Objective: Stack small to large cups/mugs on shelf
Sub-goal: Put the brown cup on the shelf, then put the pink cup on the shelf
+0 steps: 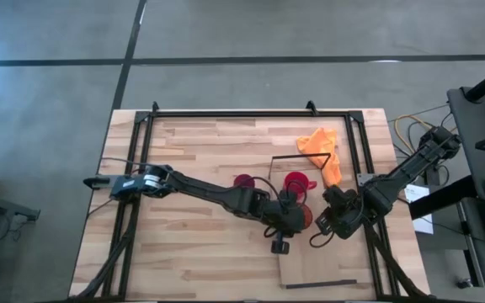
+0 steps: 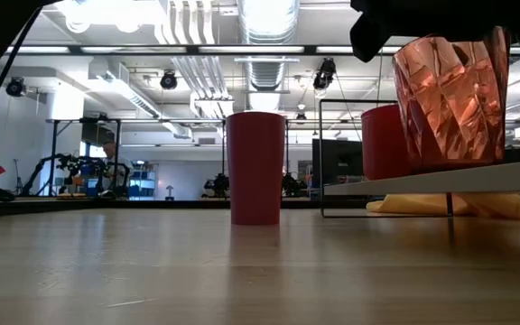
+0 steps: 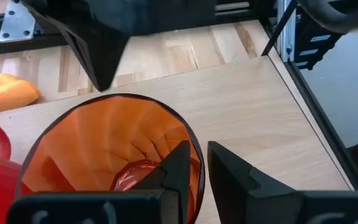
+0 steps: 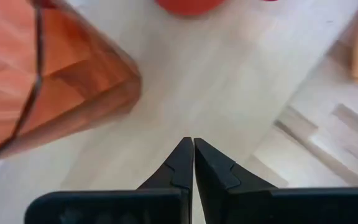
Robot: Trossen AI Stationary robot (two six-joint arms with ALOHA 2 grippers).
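Left gripper (image 3: 194, 165) fingers straddle the rim of the orange cup (image 3: 104, 155), one inside, one outside. Cup stands upright on the shelf (image 2: 441, 179), just beside the red mug (image 1: 295, 181). Right gripper (image 4: 192, 155) fingers pressed together, empty, over the shelf near the cup. Magenta cup (image 2: 255, 167) stands on the table (image 2: 152, 262), apart from the shelf.

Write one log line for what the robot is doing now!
left gripper: part open around orange-red cup rim, over shelf | right gripper: shut, empty
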